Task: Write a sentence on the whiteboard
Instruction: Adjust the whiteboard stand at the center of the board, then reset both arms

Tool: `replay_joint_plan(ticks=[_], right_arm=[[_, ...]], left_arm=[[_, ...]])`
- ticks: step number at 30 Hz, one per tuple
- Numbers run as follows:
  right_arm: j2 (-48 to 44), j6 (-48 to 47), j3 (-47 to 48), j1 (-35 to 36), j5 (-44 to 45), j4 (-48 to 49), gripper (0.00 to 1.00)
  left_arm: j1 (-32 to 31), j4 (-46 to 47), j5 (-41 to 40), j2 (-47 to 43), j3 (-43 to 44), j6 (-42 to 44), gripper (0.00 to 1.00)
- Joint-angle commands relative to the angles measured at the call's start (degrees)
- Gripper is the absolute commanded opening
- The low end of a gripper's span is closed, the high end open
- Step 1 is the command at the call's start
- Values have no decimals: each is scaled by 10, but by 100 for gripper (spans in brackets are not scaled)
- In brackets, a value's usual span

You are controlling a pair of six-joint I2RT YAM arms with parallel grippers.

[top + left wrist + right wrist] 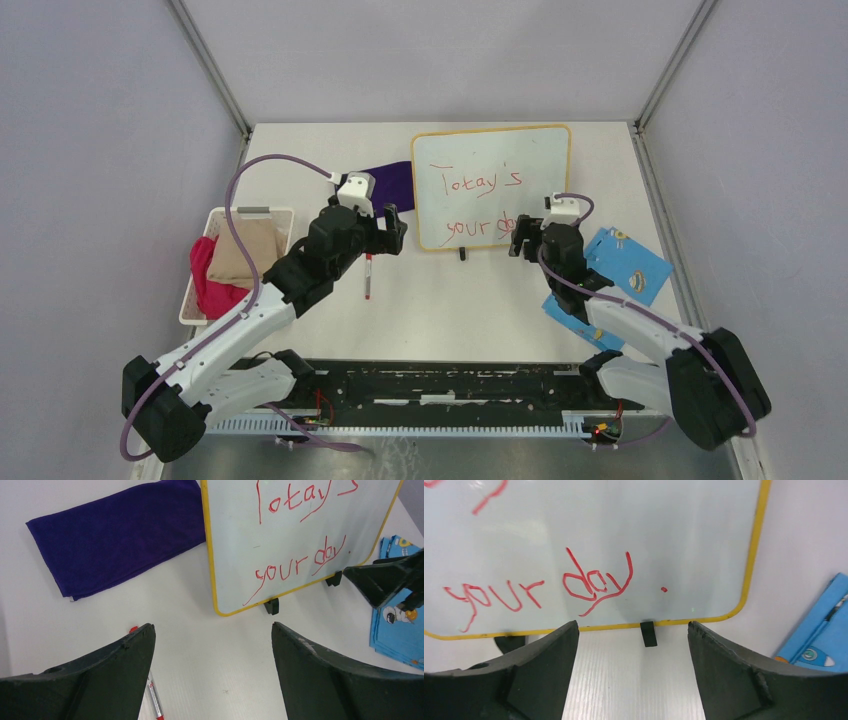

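Whiteboard (492, 187) at table's (440, 310) far edge, two-line red sentence (483, 183), left gripper (211, 627) released, empty, near marker (368, 277), right gripper (633, 625) released, empty, before whiteboard's lower edge.

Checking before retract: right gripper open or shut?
Open: right gripper jaws stand wide apart in its wrist view, nothing between them; the whiteboard lies beyond.

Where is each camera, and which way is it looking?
Top: above and behind the arms, looking down at the table; both arms and their bases show, with the whiteboard beyond them.
Left wrist: on the left arm, looking forward and down at the cloth, marker and whiteboard; its open jaws show.
Right wrist: on the right arm, close to the whiteboard's lower edge; its open jaws show.
Shared: both wrist views show the red writing and a black foot.
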Motion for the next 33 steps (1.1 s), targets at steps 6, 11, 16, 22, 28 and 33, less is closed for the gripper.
replay_joint_plan(ticks=[6, 11, 16, 22, 28, 33], right_arm=[[-220, -75, 4, 79, 56, -126, 89], [-267, -125, 52, 201, 162, -152, 89], [-205, -150, 125, 284, 265, -158, 93], [-88, -75, 213, 285, 367, -132, 98], [-26, -56, 339, 285, 331, -186, 98], [-53, -158, 329, 281, 275, -61, 98]], left_arm=[[-3, 19, -25, -16, 24, -5, 93], [-9, 24, -54, -27, 30, -34, 96], [-11, -29, -135, -1, 87, -150, 100], [-14, -205, -203, 94, 204, -251, 100], [-27, -185, -197, 84, 218, -180, 100], [-27, -118, -195, 42, 221, -78, 100]])
